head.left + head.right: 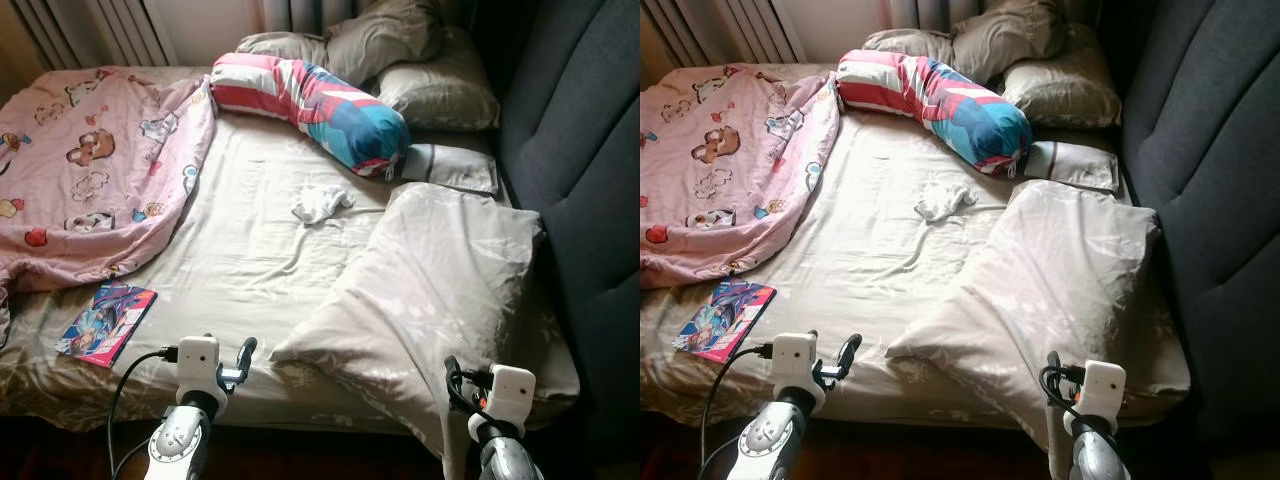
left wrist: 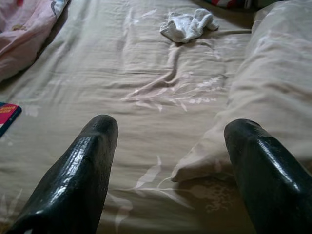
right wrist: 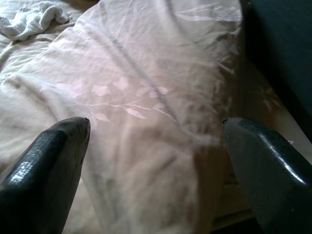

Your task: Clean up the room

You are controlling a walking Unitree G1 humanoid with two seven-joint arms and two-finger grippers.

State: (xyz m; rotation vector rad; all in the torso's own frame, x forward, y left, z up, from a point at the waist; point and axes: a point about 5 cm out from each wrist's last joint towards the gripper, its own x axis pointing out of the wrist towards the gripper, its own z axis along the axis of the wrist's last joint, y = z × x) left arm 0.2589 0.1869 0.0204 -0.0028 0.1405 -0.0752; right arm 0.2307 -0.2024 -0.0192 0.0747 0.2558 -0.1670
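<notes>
Over the bed's [image 1: 230,270] near edge, left end effector [image 2: 168,146] and right end effector [image 3: 156,141], both spread.

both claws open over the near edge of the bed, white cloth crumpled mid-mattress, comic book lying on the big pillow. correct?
One thing is off: the comic book lies on the bare sheet near the bed's front left corner, just below the pink blanket, not on the big pillow. The left eye view shows it. The rest holds: left claw and right claw are open, and the white cloth sits crumpled mid-mattress.

A beige-sheeted bed [image 1: 240,260] stands against a dark padded headboard [image 1: 575,150], curtains [image 1: 90,30] behind it.
</notes>
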